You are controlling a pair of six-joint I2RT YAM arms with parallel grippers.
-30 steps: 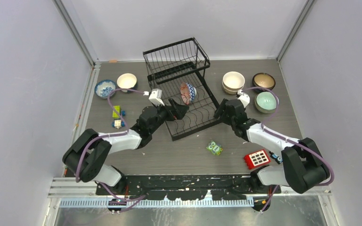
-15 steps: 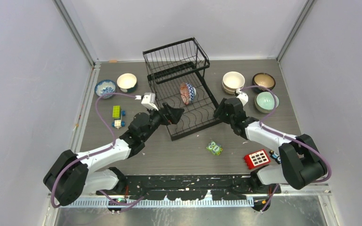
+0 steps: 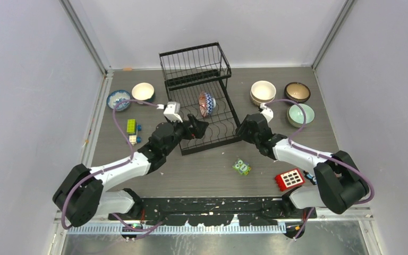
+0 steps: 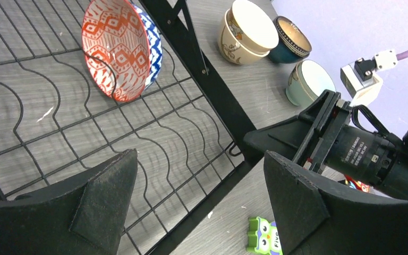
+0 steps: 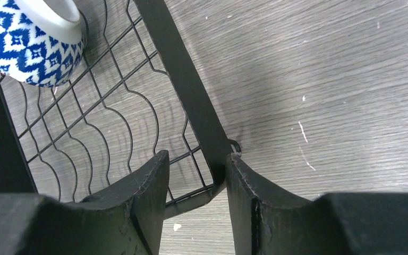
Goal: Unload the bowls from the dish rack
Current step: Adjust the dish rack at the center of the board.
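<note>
The right pincer [image 5: 196, 159] stands narrowed astride the near right corner bar of the dish rack [image 5: 191, 90]. One finger is against the bar and the other is just apart from it, so it is not clamped. The left pincer [image 4: 199, 159] gapes wide and empty over the lower tray, aimed at the patterned bowl [image 4: 119, 50], which stands on edge in the wavy wires. The step looks like shifting and turning the rack for that pick. Next, the left pincer must reach further in and straddle the bowl's rim.
</note>
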